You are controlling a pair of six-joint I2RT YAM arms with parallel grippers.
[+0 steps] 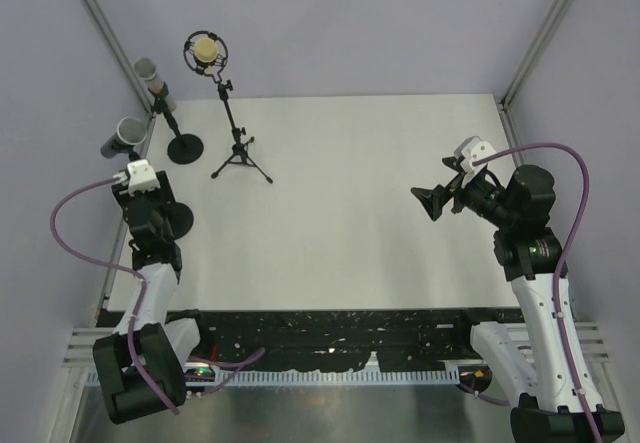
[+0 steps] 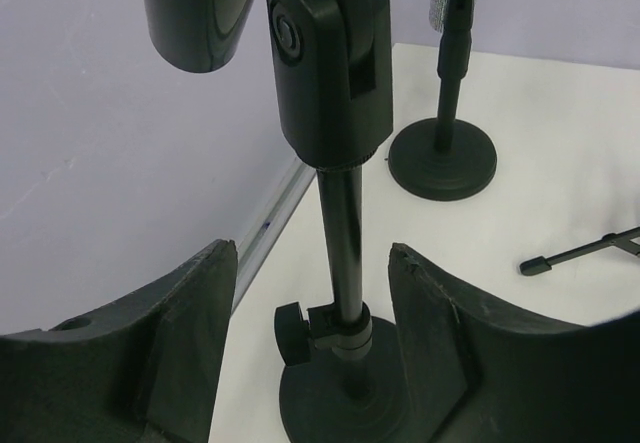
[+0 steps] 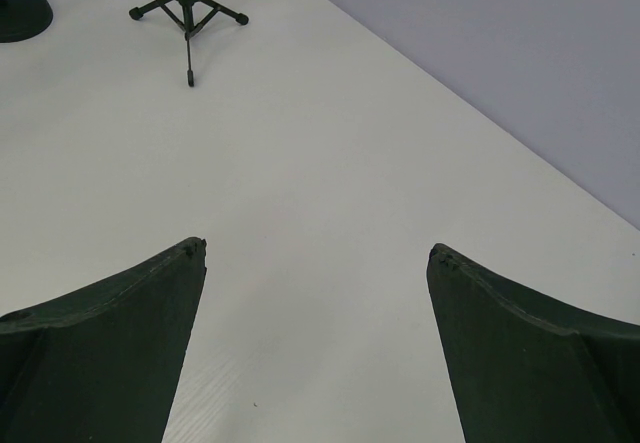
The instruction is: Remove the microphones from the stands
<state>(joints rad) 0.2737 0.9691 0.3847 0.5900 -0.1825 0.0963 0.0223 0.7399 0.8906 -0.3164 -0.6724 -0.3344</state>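
A grey microphone (image 1: 128,135) sits in a black clip (image 2: 330,63) on a round-base stand at the left edge; its body shows in the left wrist view (image 2: 200,13). My left gripper (image 1: 150,203) is open, its fingers either side of the stand's pole (image 2: 345,233) without touching it, high above the round base (image 2: 350,393); it is also seen in the left wrist view (image 2: 312,250). My right gripper (image 1: 437,201) is open and empty above the table's right side, also seen in the right wrist view (image 3: 316,249).
A second grey microphone (image 1: 150,71) stands on a round-base stand (image 1: 185,148) behind the first. A cream microphone in a shock mount (image 1: 206,53) sits on a tripod stand (image 1: 240,158). Frame posts and walls border the left and right edges.
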